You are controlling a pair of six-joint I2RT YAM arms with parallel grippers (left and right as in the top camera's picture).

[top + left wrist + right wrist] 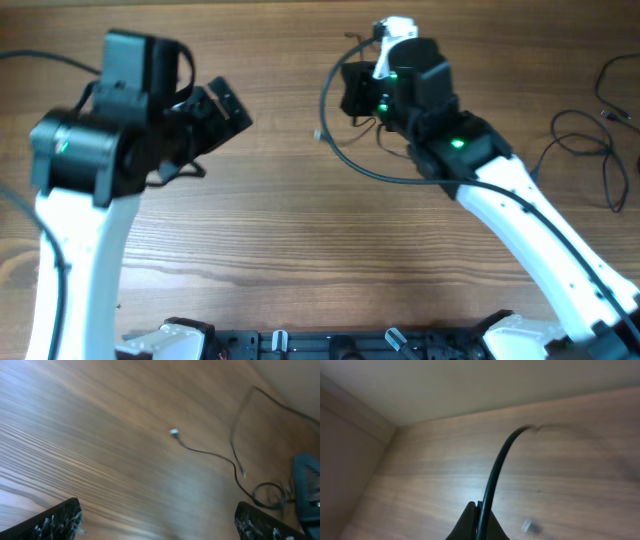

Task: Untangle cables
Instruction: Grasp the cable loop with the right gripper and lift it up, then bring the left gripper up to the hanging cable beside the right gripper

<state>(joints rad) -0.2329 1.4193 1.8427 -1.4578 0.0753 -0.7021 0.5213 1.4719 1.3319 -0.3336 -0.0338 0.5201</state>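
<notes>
A thin dark cable point(343, 157) curves in a wide loop in the air from my right gripper point(357, 92), and its silvery tip point(318, 135) hangs to the left. In the right wrist view my right gripper point(479, 510) is shut on that cable point(493, 477), which arcs up and away from the fingers. The silvery tip point(527, 526) dangles in the air above the table. My left gripper point(222, 110) hovers at the left, apart from the cable. In its wrist view the left gripper point(157, 520) is open and empty, with the tip point(173, 433) and cable point(215, 455) ahead.
A second thin cable point(580, 140) lies in loose loops at the table's right edge. A pale wall point(470, 385) borders the table's far side. The arm bases point(330, 345) stand along the near edge.
</notes>
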